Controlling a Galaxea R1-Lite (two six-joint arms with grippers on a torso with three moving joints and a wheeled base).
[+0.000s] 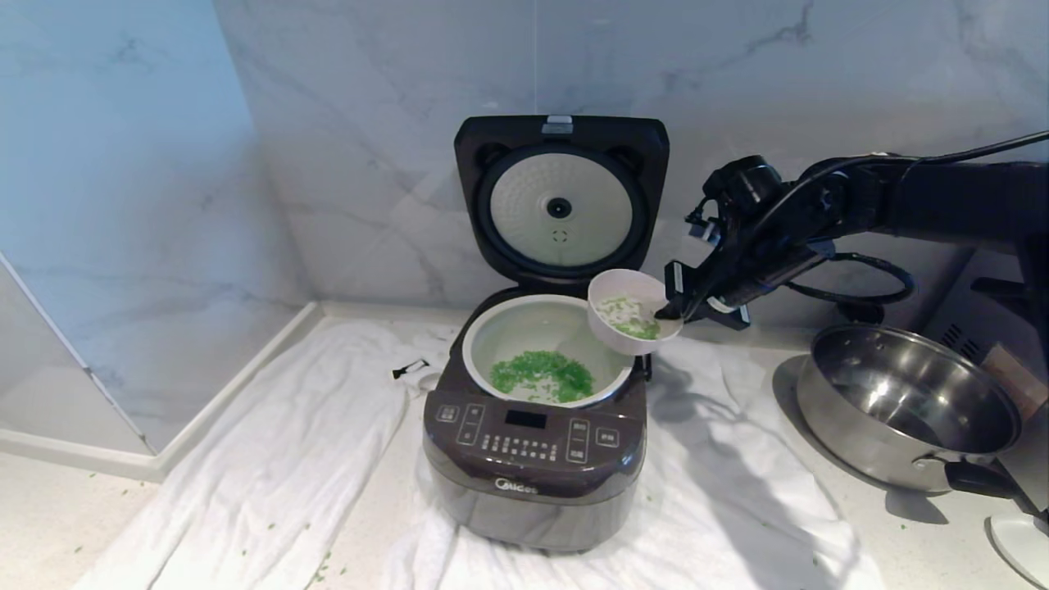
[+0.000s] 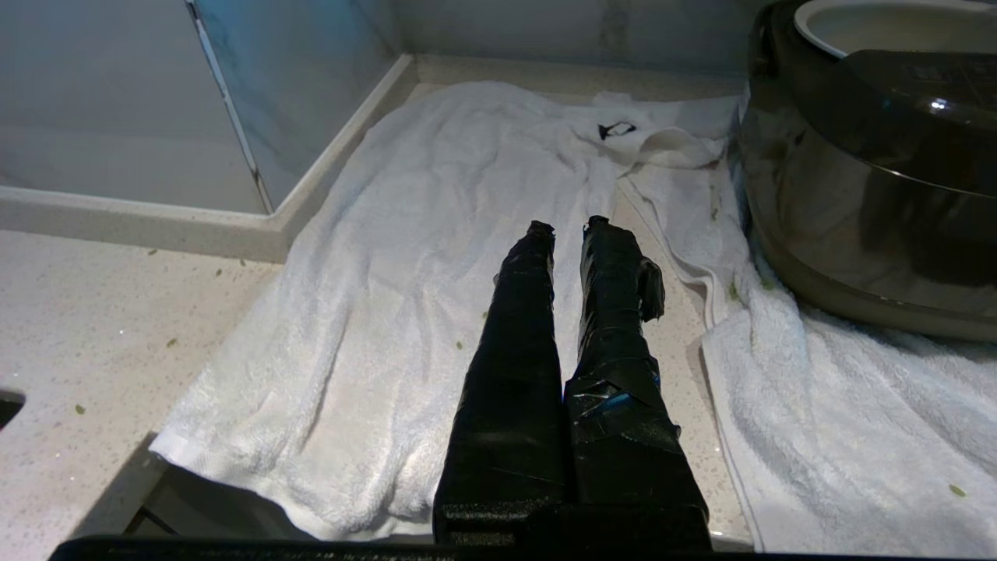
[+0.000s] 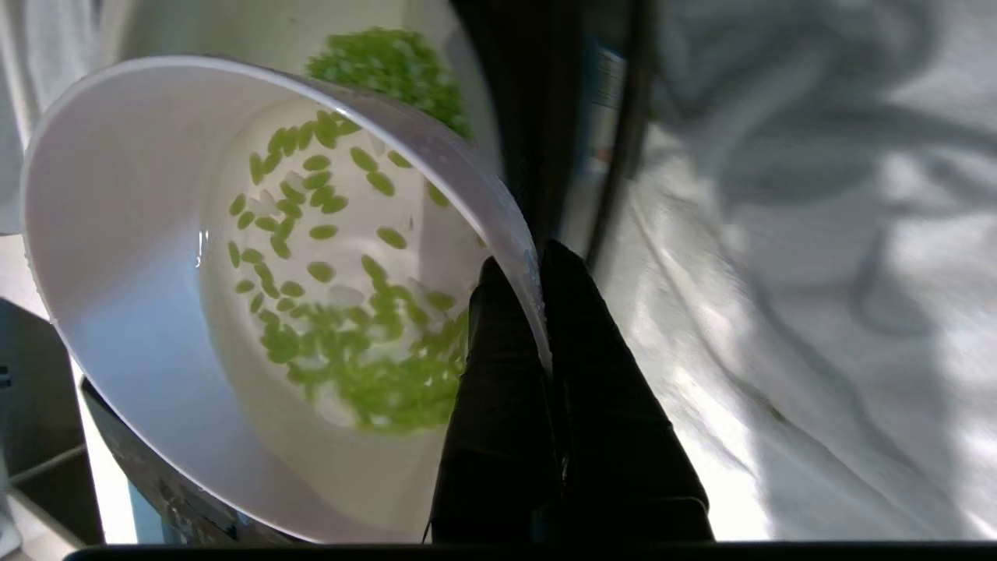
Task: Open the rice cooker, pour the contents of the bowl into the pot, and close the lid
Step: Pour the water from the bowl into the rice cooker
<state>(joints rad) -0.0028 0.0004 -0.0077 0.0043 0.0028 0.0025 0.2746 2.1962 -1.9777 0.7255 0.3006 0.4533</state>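
Cooker [image 1: 533,459] sits mid-bench on the towel [image 1: 270,459], lid [image 1: 561,201] up. Right gripper [image 1: 668,310] pinches the bowl [image 1: 633,311] rim, bowl tilted over the pot's [image 1: 524,328] right edge; grains remain, pot lies leftward and below. Left gripper [image 2: 572,230] idles, fingers together.

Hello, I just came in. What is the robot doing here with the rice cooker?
The right gripper is shut on the rim of a white bowl and holds it tilted over the pot of the rice cooker. The lid stands open. Green grains lie in the pot, and some remain in the bowl. The left gripper is parked beside the cooker above a white towel, holding nothing.
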